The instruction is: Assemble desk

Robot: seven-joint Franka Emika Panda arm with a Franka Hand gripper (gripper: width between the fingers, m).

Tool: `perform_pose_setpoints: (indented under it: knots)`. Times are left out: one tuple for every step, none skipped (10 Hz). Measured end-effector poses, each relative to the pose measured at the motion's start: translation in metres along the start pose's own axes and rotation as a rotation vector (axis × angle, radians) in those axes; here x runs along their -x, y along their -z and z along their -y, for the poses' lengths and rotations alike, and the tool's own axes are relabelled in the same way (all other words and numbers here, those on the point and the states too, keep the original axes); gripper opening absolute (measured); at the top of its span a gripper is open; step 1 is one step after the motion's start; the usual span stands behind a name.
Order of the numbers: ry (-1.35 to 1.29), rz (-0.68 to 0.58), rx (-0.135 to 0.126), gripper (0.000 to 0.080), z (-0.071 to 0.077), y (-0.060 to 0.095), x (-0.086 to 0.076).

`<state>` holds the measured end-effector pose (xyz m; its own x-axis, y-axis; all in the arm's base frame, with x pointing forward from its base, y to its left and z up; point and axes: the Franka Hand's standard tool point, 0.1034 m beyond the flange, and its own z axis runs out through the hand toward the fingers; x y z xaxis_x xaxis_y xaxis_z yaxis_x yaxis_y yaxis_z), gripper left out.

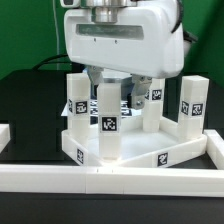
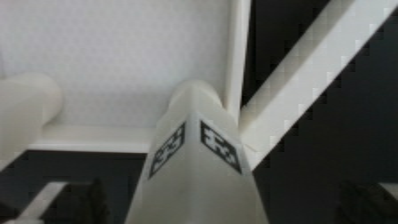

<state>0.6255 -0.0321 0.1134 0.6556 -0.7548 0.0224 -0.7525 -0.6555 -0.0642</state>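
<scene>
Nearest the exterior camera runs the long white border rail (image 1: 120, 180), a seam showing near its middle, with another stretch of rail (image 1: 20, 133) coming in at the exterior view's left. Just behind it lies the desk top (image 1: 150, 153), a white rimmed tray turned at an angle on the black table (image 1: 25, 95), one tagged corner pointing toward the rail.

Four white block legs stand upright on the top — the front leg (image 1: 107, 122) nearest the camera with a square tag on its face, the left leg (image 1: 76, 100) beside it, the right leg (image 1: 193, 107) at the far side, and a back leg (image 1: 152, 103) partly hidden behind the others. Each shows a small black-and-white tag.

Above them hangs the gripper (image 1: 112, 82), its big white body filling the upper part of the exterior view. Its fingers reach down among the legs near the middle, spread apart and not closed on a leg.

From the wrist, one leg (image 2: 201, 150) rises close to the lens with two tags on its faces, a rounded second leg (image 2: 25, 105) off to the side, the tray floor (image 2: 125, 50) behind them.
</scene>
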Motion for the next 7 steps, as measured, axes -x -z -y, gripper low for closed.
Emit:
perform_pose_setpoints:
  knots:
    - [0.103, -0.002, 0.002, 0.0648, -0.0005, 0.0001, -0.0006]
    - [0.177, -0.002, 0.003, 0.0648, -0.0005, 0.0001, -0.0005]
    - [0.23, -0.002, 0.004, 0.0648, -0.0002, -0.0001, -0.0001]
    - [0.351, -0.003, 0.008, 0.0648, -0.0003, -0.0002, 0.0]
    - [0.434, -0.006, 0.017, 0.0648, -0.0005, 0.0004, -0.0005]
    - [0.483, -0.01, 0.025, 0.0648, -0.0005, 0.0014, -0.001]
    - [0.533, -0.012, 0.03, 0.0648, -0.001, 0.0017, -0.0016]
